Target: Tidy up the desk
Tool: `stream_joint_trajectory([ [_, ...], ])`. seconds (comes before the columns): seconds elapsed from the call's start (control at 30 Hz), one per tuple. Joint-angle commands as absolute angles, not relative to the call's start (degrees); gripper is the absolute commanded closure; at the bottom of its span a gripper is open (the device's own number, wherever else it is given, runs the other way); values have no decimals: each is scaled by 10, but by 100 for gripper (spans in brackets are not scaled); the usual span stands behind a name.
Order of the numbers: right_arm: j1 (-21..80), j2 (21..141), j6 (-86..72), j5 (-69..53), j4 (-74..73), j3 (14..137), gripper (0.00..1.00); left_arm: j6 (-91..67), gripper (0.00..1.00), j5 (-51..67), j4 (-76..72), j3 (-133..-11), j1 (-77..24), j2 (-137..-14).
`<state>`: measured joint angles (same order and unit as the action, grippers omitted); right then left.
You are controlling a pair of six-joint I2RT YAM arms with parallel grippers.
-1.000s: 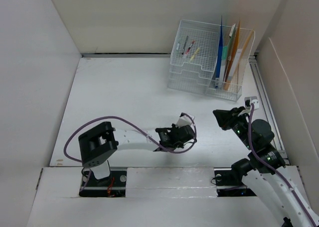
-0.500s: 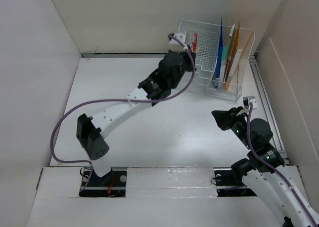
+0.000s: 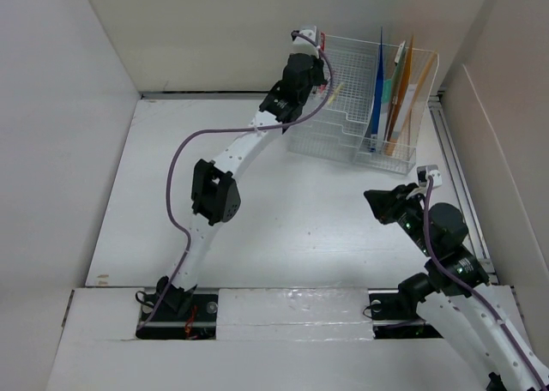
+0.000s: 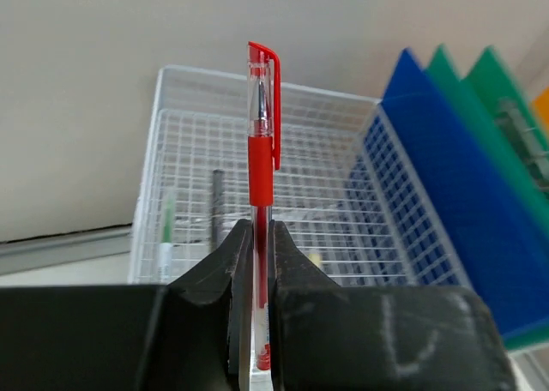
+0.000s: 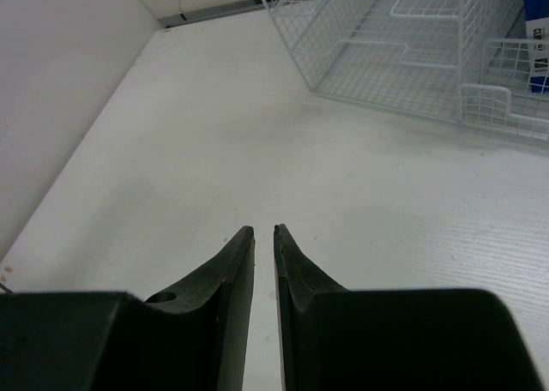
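Left pincer (image 4: 261, 230) is gripping a red pen (image 4: 261, 155) above the wire organizer (image 4: 343, 181); right pincer (image 5: 263, 233) is hovering nearby, barely parted.

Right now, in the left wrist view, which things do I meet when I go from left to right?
Pale green pen → dark pen → red pen → blue folder → green folder

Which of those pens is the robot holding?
The red pen, clamped in the left gripper; the dark pen and the pale pen lie flat in the wire tray.
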<state>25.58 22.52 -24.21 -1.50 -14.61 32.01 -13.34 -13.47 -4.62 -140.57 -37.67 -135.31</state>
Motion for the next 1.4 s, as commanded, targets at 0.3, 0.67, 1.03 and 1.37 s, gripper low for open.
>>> stream_joint_trajectory([
  [0.3, 261, 221, -248, -22, -135, 327, 79, -116, 68, -92, -143, -1431, -363, -1366],
  [0.67, 261, 227, -242, -15, -132, 328, 79, -113, 12, -73, -170, -1367, -363, -1297],
  [1.03, 261, 221, -217, 17, -167, 382, 67, -48, 1, -140, -149, -1145, -455, -1035],
  [1.37, 261, 187, -202, 35, -214, 484, 0, -196, 1, -119, -254, -737, -474, -739],
])
